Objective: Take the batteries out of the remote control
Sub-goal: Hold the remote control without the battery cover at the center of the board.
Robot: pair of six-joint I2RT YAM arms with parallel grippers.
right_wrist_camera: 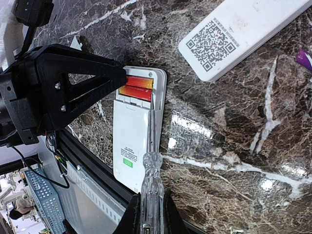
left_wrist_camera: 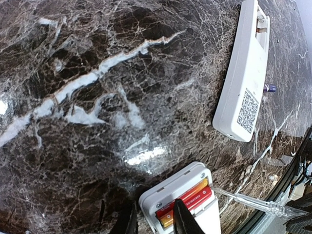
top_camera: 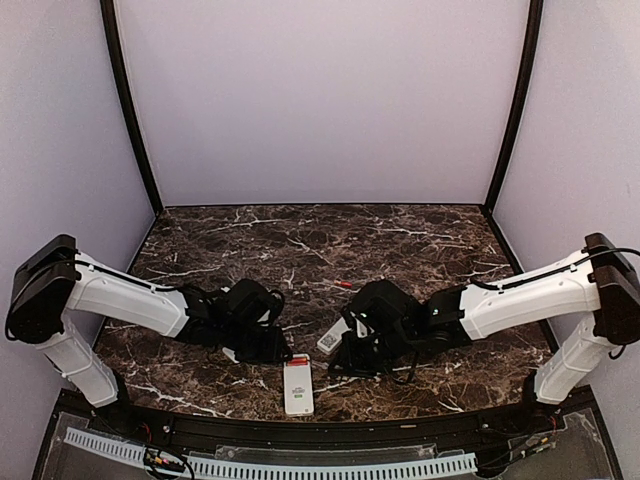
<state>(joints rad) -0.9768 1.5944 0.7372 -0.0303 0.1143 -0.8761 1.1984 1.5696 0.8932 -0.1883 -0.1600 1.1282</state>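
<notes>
Red batteries [left_wrist_camera: 197, 192] half behind left gripper [left_wrist_camera: 157, 218], clear screwdriver [right_wrist_camera: 150, 161] alongside

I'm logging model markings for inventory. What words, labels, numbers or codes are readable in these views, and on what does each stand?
No readable words or numbers anywhere.
QR code on the back of the farther remote: a code only, no legible lettering.
Green label on the near remote: too small to read.
Batteries: red and orange wraps, print not legible.
</notes>
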